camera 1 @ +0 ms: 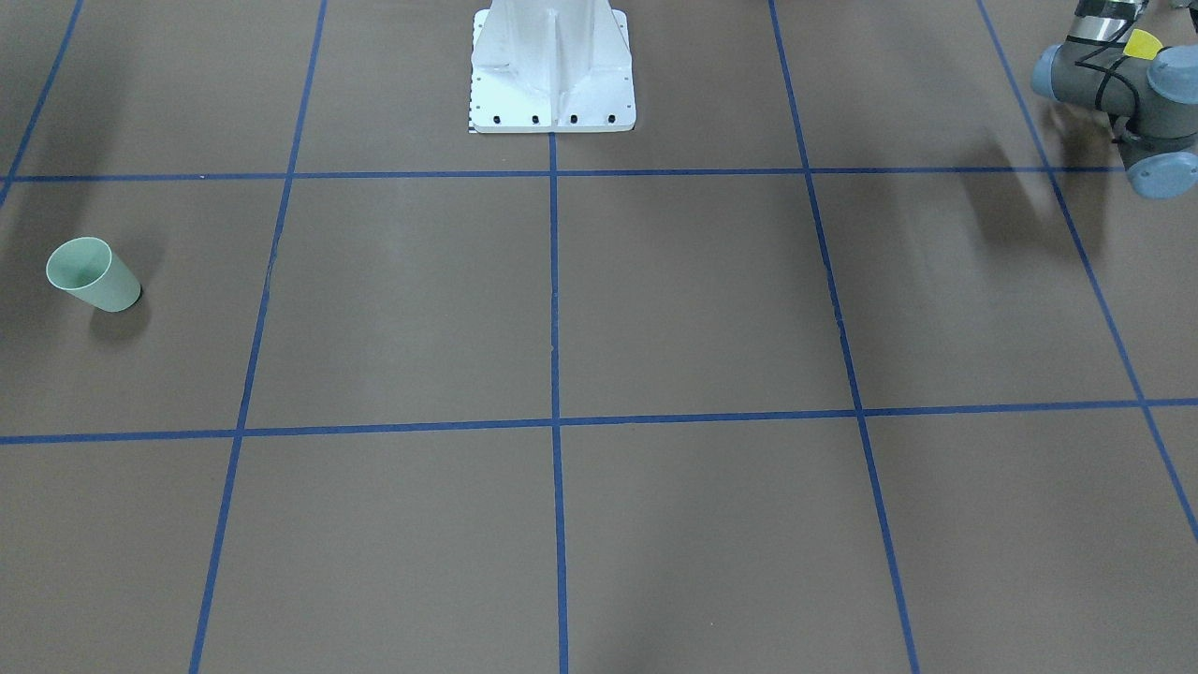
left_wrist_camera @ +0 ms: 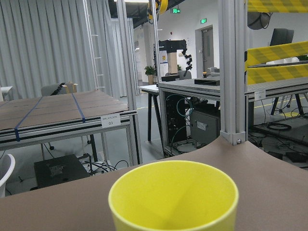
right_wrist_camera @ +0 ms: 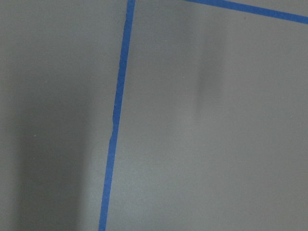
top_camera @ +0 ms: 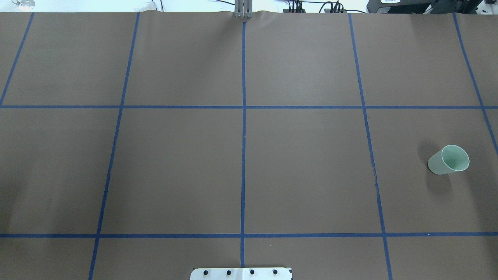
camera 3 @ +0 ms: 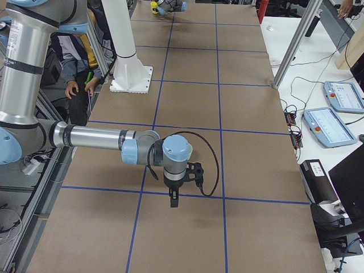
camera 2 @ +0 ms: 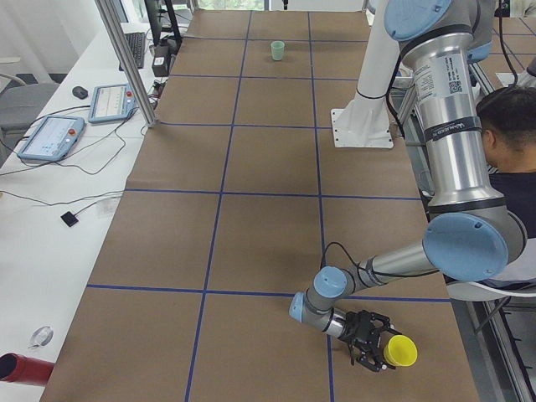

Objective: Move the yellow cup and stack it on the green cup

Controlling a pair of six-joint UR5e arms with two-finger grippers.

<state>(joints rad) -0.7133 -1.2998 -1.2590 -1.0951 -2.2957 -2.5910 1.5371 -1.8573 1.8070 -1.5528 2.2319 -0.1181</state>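
Two cups, well apart: the bright yellow plastic tumbler (camera 2: 400, 350) at the left gripper (camera 2: 371, 345), by the left end of the brown blue-taped table (top_camera: 303, 167); the pale mint-green plastic tumbler (top_camera: 448, 159) upright near its right edge. The right gripper (camera 3: 173, 199) is open and hangs above the tabletop; the left one's grip is unconfirmed.

Silver tube arms (camera 2: 452, 142), blue-grey joint caps (camera 2: 473, 247), looping black cables (camera 3: 211, 165), black jaws, white bolted pedestal (camera 1: 552, 70).

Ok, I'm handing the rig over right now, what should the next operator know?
Left hand: at the yellow cup, low over the left end of the table; grip unconfirmed.
Right hand: pointing down over bare table, no cup there; jaws open.
Green cup: upright, alone, right end.
Done: yellow cup reached. Left: carry it across, stack it on the green cup.
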